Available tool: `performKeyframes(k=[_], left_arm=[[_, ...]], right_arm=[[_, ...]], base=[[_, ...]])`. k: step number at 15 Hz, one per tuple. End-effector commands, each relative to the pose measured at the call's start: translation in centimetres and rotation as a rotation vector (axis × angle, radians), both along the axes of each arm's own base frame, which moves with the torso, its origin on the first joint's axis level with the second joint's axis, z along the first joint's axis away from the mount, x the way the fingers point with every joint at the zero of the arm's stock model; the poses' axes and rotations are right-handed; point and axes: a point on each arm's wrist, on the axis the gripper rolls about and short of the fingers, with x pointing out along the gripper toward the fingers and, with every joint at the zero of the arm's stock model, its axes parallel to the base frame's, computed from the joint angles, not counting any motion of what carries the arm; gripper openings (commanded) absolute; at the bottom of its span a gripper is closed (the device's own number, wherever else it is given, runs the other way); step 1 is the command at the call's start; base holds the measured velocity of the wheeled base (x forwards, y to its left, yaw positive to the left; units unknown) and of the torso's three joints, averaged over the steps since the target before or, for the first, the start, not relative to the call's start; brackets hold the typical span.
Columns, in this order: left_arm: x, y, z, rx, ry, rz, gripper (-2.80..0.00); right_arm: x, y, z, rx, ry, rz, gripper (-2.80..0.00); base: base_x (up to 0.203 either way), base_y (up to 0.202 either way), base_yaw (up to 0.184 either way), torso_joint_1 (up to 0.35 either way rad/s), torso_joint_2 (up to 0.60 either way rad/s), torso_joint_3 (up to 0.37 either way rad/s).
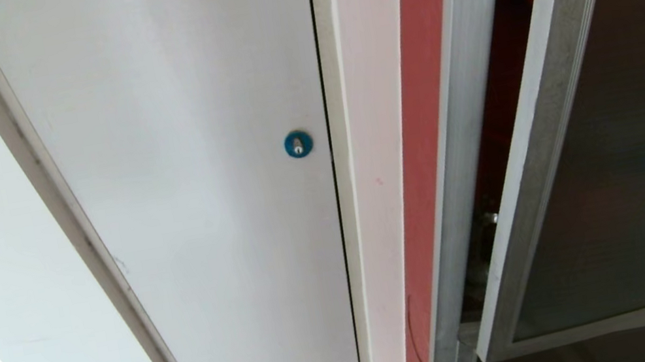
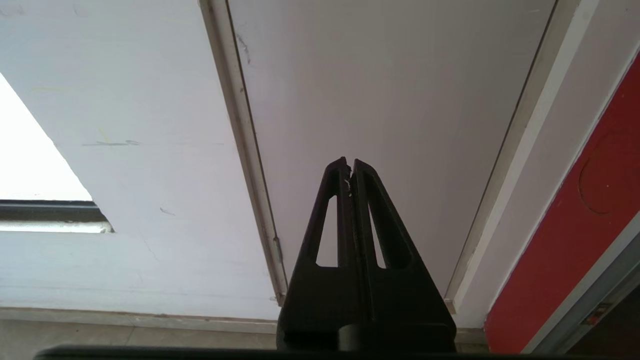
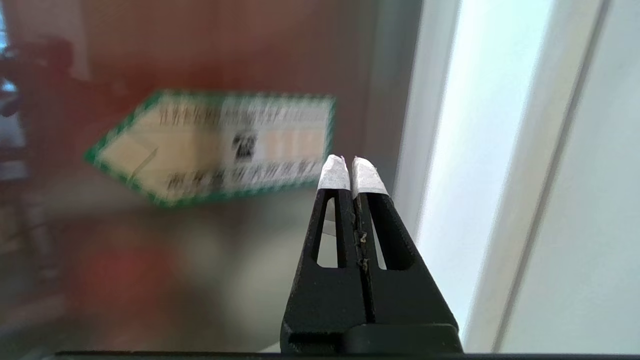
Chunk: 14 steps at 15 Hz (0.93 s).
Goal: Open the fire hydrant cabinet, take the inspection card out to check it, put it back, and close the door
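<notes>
Head view: white panel door (image 1: 177,186) with blue lock (image 1: 298,144) sat left; the door (image 1: 623,154), dark glass, stood ajar on the right. Left wrist: left gripper (image 2: 350,165) clenched, empty, facing the white panel. Right wrist: right gripper (image 3: 348,162) clenched, empty, near the green-bordered sticker (image 3: 220,147).

The door (image 1: 625,167) of the fire hydrant cabinet (image 1: 461,136) stands ajar, leaving a narrow dark slot between its aluminium edge and the cabinet's frame; a hand could slip in there, though something metallic sits low in the gap. The tinted pane blocks the rest of the opening. The right gripper (image 3: 348,167), fingertips pressed together, faces that glass near the green-bordered sticker (image 3: 215,147). The left gripper (image 2: 350,170), closed, points at the white panel door (image 1: 190,184), a flat barrier.
</notes>
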Motion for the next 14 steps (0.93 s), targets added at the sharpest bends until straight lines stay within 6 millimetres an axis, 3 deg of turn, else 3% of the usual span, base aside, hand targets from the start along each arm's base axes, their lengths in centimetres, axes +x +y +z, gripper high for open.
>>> performKeyframes(k=[1,3,8,11,14], left_arm=[[0.1,0.0,-0.3,0.000,0.012,-0.001,-2.80],[0.1,0.0,-0.3,0.000,0.012,0.000,-2.80],[0.1,0.0,-0.3,0.000,0.012,-0.001,-2.80],[0.1,0.0,-0.3,0.000,0.012,0.000,-2.80],[0.1,0.0,-0.3,0.000,0.013,0.001,-2.80]], right_arm=[[0.8,-0.1,-2.2,0.033,0.019,0.056,-2.80],[0.1,-0.3,-3.7,0.024,0.048,0.174,-2.80],[0.5,0.1,-10.6,0.036,0.108,0.372,-2.80],[1.5,0.6,-12.5,0.144,0.144,0.592,-2.80],[2.2,0.7,-14.2,0.148,0.212,0.651,-2.80]], base=[[0.000,0.000,0.000,0.000,0.00,0.000],[0.000,0.000,0.000,0.000,0.00,0.000],[0.000,0.000,0.000,0.000,0.00,0.000],[0.000,0.000,0.000,0.000,0.00,0.000],[0.000,0.000,0.000,0.000,0.00,0.000]])
